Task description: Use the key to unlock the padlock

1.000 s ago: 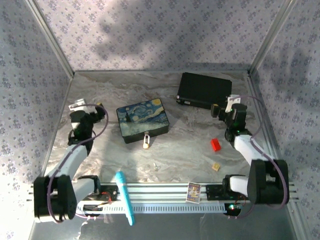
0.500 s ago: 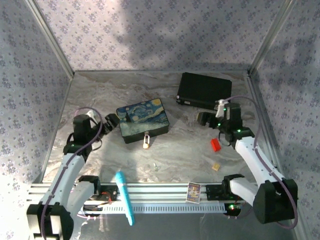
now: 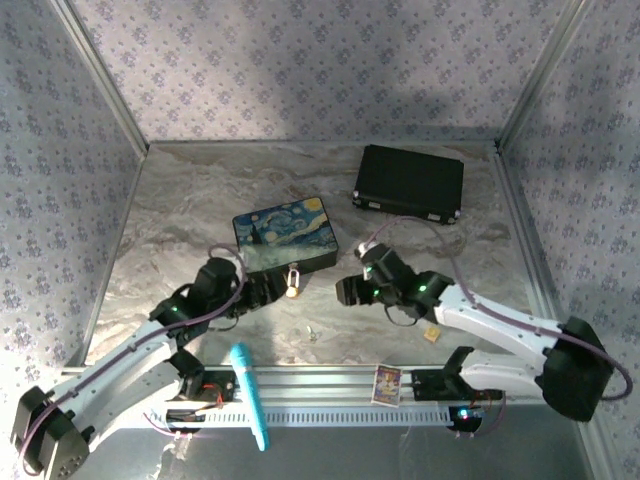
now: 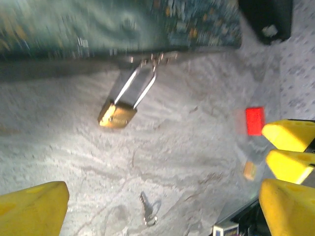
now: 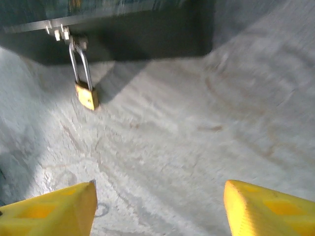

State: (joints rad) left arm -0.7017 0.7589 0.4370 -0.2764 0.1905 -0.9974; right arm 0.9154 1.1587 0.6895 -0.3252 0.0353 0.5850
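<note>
The brass padlock [image 3: 293,283] hangs by its silvery shackle from the hasp on the front of the painted box [image 3: 287,238]. In the left wrist view the padlock [image 4: 117,114] lies tilted, and the small silvery key [image 4: 148,215] lies loose on the table below it. In the top view the key [image 3: 312,333] sits nearer than the padlock. My left gripper [image 3: 266,290] is just left of the padlock, open [image 4: 162,206] and empty. My right gripper [image 3: 346,292] is to its right, open [image 5: 157,206], with the padlock [image 5: 87,96] ahead of it.
A black case [image 3: 410,182] lies at the back right. A red block [image 4: 254,121] and a small tan cube [image 3: 431,334] lie right of the key. A blue pen [image 3: 250,393] and a small card [image 3: 387,381] rest on the front rail.
Both arms have swung in from the table's sides to the middle and dropped low. Their grippers now flank the padlock in front of the box. Padlock and key have not moved.
</note>
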